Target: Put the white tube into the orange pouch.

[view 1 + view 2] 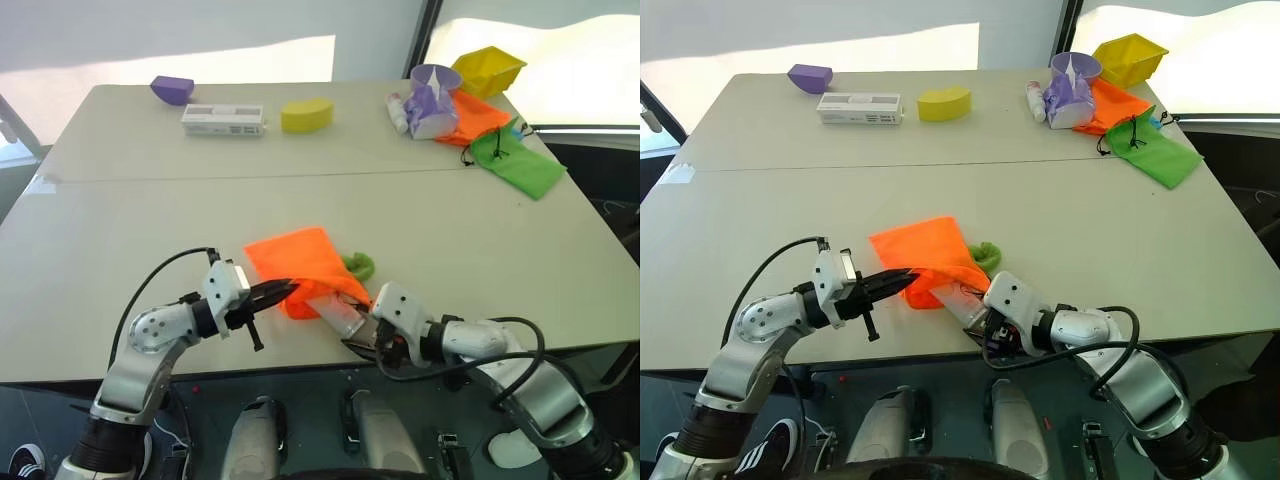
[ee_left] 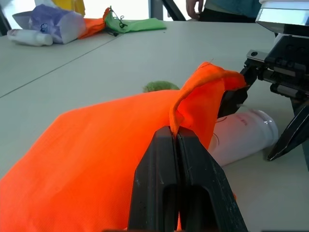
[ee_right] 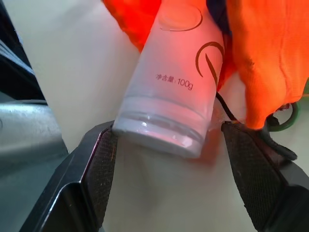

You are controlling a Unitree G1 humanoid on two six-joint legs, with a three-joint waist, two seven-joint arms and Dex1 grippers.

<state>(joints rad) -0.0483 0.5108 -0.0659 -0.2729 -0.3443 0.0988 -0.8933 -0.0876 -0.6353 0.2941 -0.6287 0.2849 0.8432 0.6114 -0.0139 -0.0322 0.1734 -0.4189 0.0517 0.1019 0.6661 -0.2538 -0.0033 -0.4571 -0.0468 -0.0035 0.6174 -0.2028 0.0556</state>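
Note:
The orange pouch lies near the table's front edge, with its green ball just behind it. My left gripper is shut on the hem of the pouch mouth and holds that edge lifted. The white tube lies on the table with its front half under the raised orange fabric and its cap end sticking out. My right gripper stands open with one finger on each side of the cap. One fingertip touches the cap and the other sits a small gap away.
At the back of the table are a purple block, a flat white box and a yellow block. At the back right are a white-pink bottle, a purple bag, a darker orange pouch, a green pouch and a yellow bin.

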